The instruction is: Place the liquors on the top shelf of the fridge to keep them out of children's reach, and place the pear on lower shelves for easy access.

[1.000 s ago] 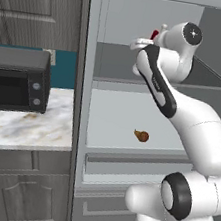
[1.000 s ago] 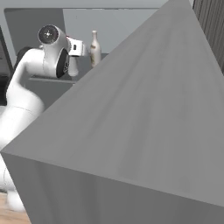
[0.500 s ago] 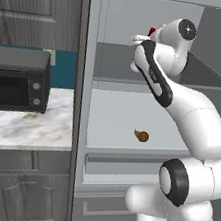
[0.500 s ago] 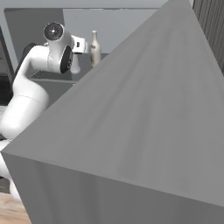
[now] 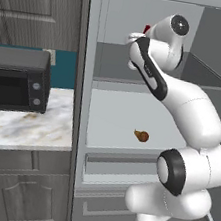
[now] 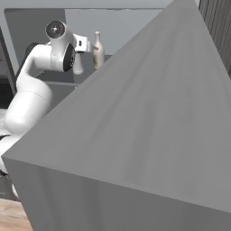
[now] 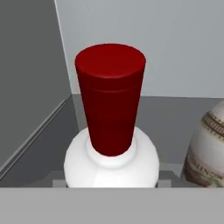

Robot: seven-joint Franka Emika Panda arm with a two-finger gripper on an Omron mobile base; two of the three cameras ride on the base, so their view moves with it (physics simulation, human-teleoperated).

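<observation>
My gripper (image 5: 138,39) reaches into the open fridge (image 5: 81,103) above the dark grey top shelf (image 5: 110,62). It is shut on the white liquor bottle with the red cap (image 7: 111,127), which is held tilted between the fingers, off the shelf; its cap (image 5: 146,28) peeks out beside the wrist. The second liquor, pale with a brownish label and a slim neck (image 6: 98,48), stands on the top shelf just beside it (image 7: 208,148). The small brown-orange pear (image 5: 141,135) lies on the pale lower shelf (image 5: 112,118). The bottom of the held bottle is hidden.
The open fridge door (image 6: 149,135) blocks most of the right base view. A black microwave (image 5: 16,80) sits on the marble counter (image 5: 23,128) left of the fridge. A drawer front (image 5: 120,159) lies under the lower shelf.
The arm has reached a little further up and into the top of the fridge, carrying the red-capped bottle with it. The pear and the pale bottle have not moved.
</observation>
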